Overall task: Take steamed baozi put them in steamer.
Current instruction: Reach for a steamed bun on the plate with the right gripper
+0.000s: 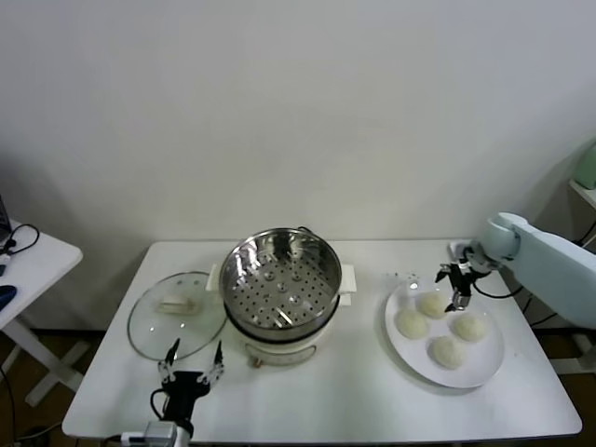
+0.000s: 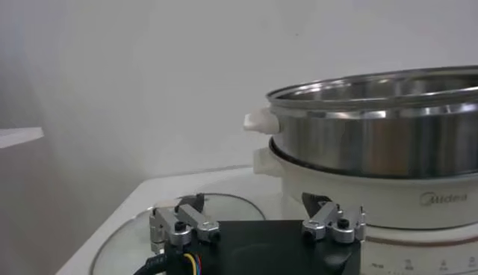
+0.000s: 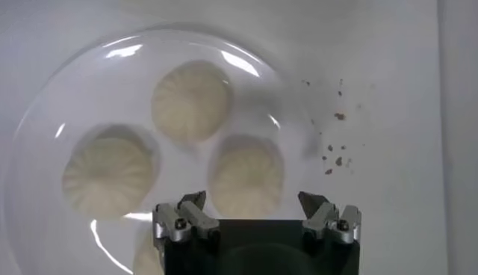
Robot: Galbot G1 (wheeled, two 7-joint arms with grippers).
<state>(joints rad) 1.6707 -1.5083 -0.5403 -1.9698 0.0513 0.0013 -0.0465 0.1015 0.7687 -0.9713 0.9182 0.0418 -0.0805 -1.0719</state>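
Several cream-white steamed baozi [image 1: 432, 304] lie on a white plate [image 1: 486, 358] at the table's right. The steel steamer [image 1: 279, 279] with its perforated tray stands in the middle, with nothing in it. My right gripper [image 1: 456, 284] hangs open just above the plate's far edge. In the right wrist view one baozi [image 3: 246, 175] lies directly below the gap of that gripper [image 3: 254, 203], with two more [image 3: 193, 101] [image 3: 108, 175] beyond it. My left gripper [image 1: 194, 363] waits open near the table's front, beside the steamer [image 2: 381, 142].
A round clear glass lid [image 1: 177, 312] lies flat left of the steamer, right by the left gripper. Dark crumbs [image 3: 332, 149] dot the table beside the plate [image 3: 75, 97]. A second white table [image 1: 28, 261] stands at the far left.
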